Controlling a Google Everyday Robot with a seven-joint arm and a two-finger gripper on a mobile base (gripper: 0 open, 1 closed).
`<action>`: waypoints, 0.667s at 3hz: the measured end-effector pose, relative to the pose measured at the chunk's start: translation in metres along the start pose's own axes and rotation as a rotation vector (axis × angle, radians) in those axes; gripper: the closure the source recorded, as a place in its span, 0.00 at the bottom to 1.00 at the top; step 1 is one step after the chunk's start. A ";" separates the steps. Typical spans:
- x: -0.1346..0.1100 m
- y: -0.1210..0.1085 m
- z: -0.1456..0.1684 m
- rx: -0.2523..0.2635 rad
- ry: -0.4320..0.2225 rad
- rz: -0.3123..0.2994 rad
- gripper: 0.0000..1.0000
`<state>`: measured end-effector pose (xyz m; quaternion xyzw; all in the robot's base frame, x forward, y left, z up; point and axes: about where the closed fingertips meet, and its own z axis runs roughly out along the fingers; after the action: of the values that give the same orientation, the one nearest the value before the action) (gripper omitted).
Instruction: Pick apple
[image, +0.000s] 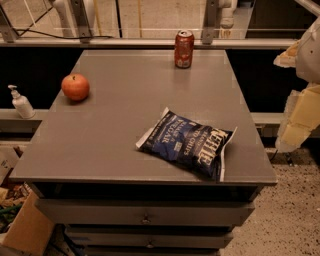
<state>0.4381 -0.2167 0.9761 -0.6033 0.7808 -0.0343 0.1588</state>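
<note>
A round red-orange apple (75, 87) is seen upper left on a plain grey bench (115, 135); a dark blue, white-lettered chip bag (187, 143) is shown centre-right; cream-yellow jaws are seen at the right edge.

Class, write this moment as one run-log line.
stage: pre-grasp | tool: right of table | apple: table's left edge, untouched | can: rear | chip bag: front

Shiny red-orange apple (75, 87) upright, left on table (125, 107), jaws far right
</note>
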 end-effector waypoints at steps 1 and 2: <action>0.000 0.000 0.000 0.000 0.000 0.000 0.00; -0.003 0.000 0.002 -0.003 -0.025 -0.001 0.00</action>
<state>0.4397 -0.2135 0.9749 -0.6044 0.7785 -0.0255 0.1676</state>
